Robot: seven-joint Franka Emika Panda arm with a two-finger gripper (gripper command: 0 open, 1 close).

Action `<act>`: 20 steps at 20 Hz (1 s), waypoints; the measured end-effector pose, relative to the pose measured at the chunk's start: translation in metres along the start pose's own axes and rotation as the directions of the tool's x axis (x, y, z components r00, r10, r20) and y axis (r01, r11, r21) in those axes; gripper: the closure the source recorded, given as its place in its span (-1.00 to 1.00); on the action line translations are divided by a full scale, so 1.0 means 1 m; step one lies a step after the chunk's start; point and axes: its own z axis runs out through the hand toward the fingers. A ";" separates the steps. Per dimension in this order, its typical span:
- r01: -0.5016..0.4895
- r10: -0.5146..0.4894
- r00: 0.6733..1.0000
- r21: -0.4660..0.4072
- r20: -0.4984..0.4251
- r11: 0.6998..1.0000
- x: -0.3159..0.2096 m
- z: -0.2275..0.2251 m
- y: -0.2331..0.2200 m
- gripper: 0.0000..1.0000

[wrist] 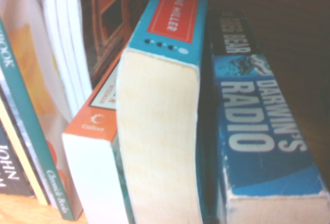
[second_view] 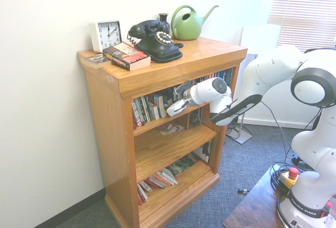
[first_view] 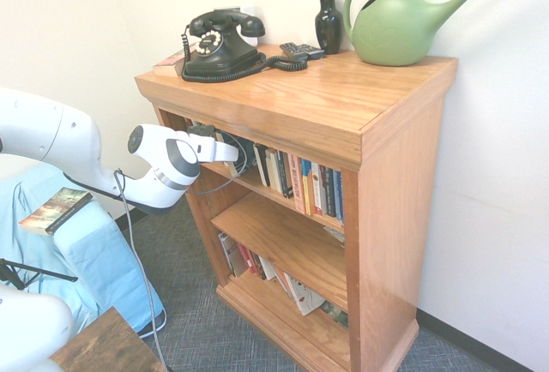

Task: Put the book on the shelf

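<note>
Gripper (first_view: pixel 233 153) reaches in at the upper shelf (second_view: pixel 149 125), closed narrow, any hold unclear

Your arm (second_view: pixel 265 75) is glossy white with dark grey round joint caps; behind the fingers (first_view: pixel 225 151), a loose grey cable (first_view: pixel 137 248) loops.

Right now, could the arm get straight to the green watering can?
Probably not straight up: the gripper is at the upper row of books, below the bookcase's overhanging top, where the watering can stands. It would likely have to back out first.
</note>
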 end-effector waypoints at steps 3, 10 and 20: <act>0.001 -0.001 1.000 0.000 0.001 1.000 0.000 0.000 0.000 -1.00; 0.010 -0.010 1.000 -0.001 0.002 1.000 0.001 0.002 0.001 -1.00; 0.045 -0.044 0.999 -0.074 0.022 0.996 -0.003 -0.014 0.009 -1.00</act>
